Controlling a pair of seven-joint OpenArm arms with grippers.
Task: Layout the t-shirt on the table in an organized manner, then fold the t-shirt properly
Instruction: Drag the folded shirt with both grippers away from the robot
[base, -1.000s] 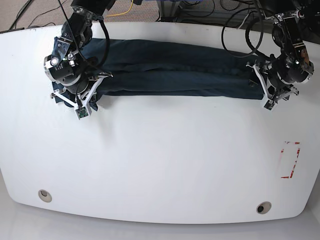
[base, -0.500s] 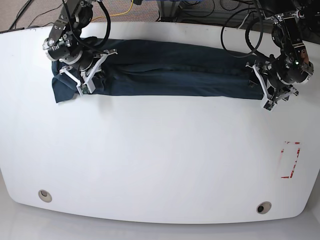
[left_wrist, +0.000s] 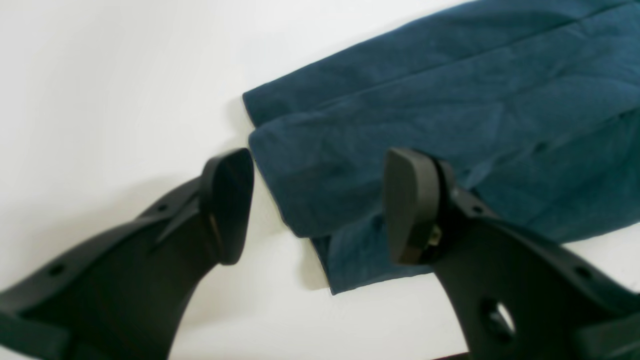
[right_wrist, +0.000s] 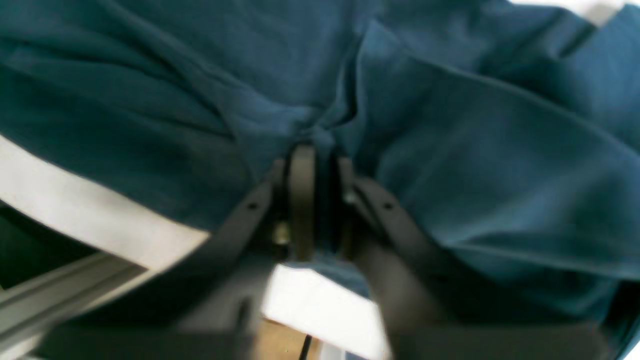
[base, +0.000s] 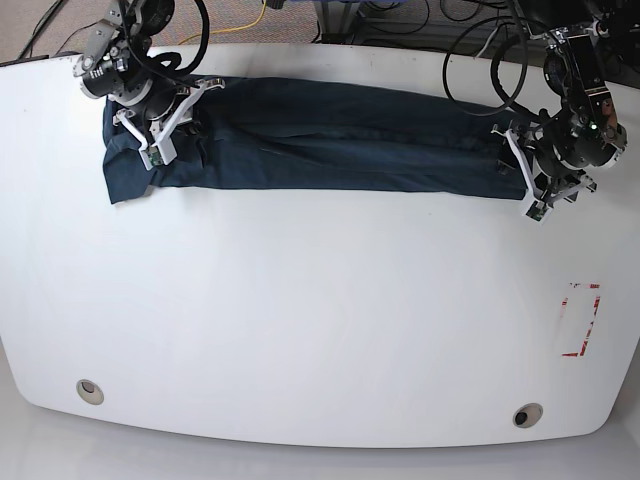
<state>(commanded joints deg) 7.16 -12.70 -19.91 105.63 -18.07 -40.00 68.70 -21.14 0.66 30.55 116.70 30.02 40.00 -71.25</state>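
Though limp and light, t-shirt (base: 330, 140) along table (base: 320, 320) far edge: right gripper (right_wrist: 315, 200) clamped on cloth, left gripper (left_wrist: 320, 205) fingers apart; best pinched at hem corners.

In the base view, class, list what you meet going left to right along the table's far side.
Right gripper shut on dark navy-blue fabric t-shirt → the t-shirt's long folded band → left gripper, open at the t-shirt's other end, all on the glossy white table.
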